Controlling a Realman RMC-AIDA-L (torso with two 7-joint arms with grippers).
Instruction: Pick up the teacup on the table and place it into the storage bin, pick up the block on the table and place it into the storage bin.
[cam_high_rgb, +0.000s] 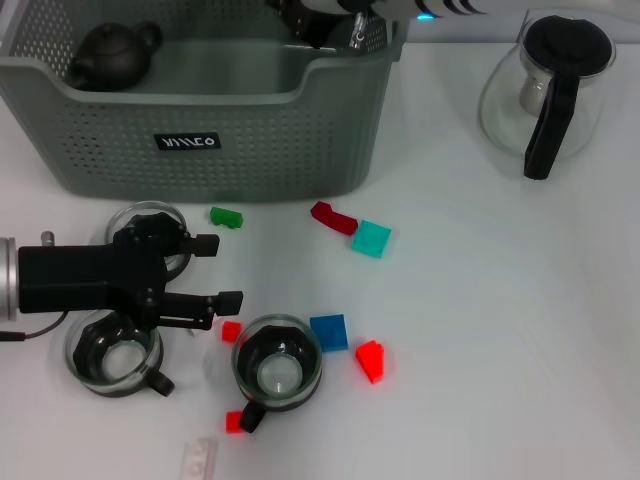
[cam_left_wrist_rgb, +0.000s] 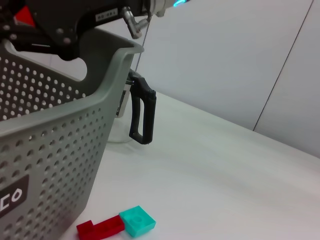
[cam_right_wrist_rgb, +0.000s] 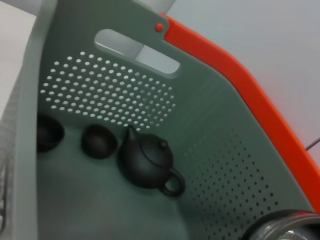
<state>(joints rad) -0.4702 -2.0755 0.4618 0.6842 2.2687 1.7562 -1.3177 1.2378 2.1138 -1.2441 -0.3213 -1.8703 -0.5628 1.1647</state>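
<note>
Left hand (cam_high_rgb: 225, 270) sits low over the bench (cam_high_rgb: 500, 330) at 9 o'clock, fingers spread, empty, between three glass teacups; nearest teacup (cam_high_rgb: 277, 372) at 6. Right hand (cam_high_rgb: 330, 25) hangs over the storage bin (cam_high_rgb: 200, 150) at 12, grip state: cannot tell. Bin holds a black teapot (cam_right_wrist_rgb: 147, 162). Blue block (cam_high_rgb: 328, 331) lies mid-bench

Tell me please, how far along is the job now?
In the storage bin lie a dark teapot and two dark cups. The right hand hangs over the bin; the left hand is open and empty. Three glass teacups and the blocks are on the table.
</note>
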